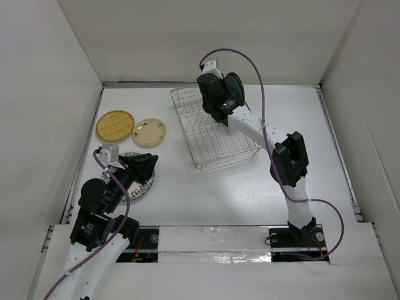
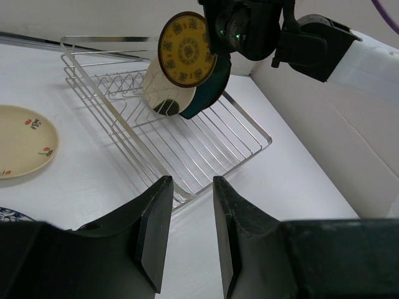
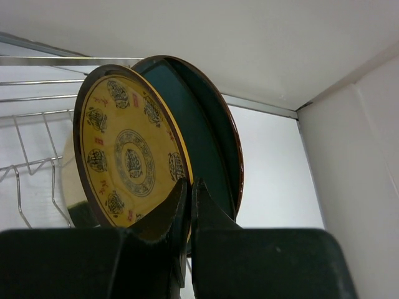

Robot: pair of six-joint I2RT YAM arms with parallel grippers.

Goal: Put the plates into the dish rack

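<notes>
Toward the near-left corner of the white tabletop, the left gripper lies over a white plate with blue pattern, its jaws spread with nothing between them; it does not touch that plate. Farther along the left edge lie two plates flat and just beside each other: a cream speckled plate and, closer to the left edge, a yellow woven-textured plate. Beyond the middle of the tabletop, toward the far edge, stands the silver wire dish rack, set askew to the tabletop edges, with rows of upright prongs on its floor. The right arm reaches from the near-right side to the far end of the rack, where the right gripper has its jaws almost pressed together, pinching the dark rim of a gold plate with an ornamental pattern, held on edge above the rack floor. Directly behind it, nearly parallel, a dark teal plate with a brown rim stands on edge, its lower edge down among the wires. Partly behind the gold plate, a pale mirror-like plate leans tilted in the rack.
</notes>
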